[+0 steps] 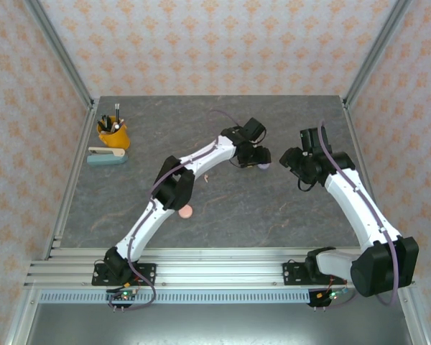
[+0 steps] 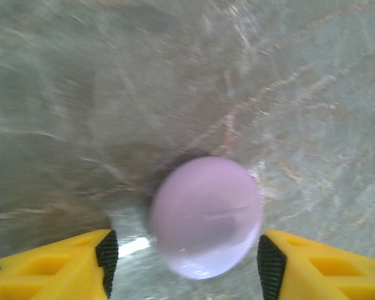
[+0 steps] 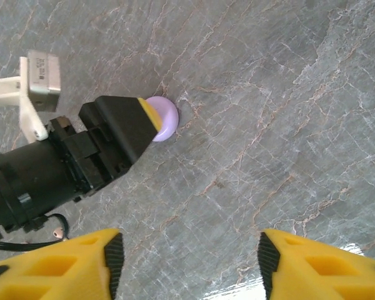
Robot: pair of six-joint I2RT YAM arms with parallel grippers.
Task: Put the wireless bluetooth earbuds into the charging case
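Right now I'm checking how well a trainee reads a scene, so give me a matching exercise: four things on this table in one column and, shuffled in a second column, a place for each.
Things
1. lilac case
2. pink disc
3. yellow cup
4. stapler

Places
A. far left of the table, with pens standing in it
B. between the open fingers of the left gripper
C. lying on the near side of the yellow cup
D. beside the left arm, close to its elbow

Pairs: 1-B, 2-D, 3-A, 4-C
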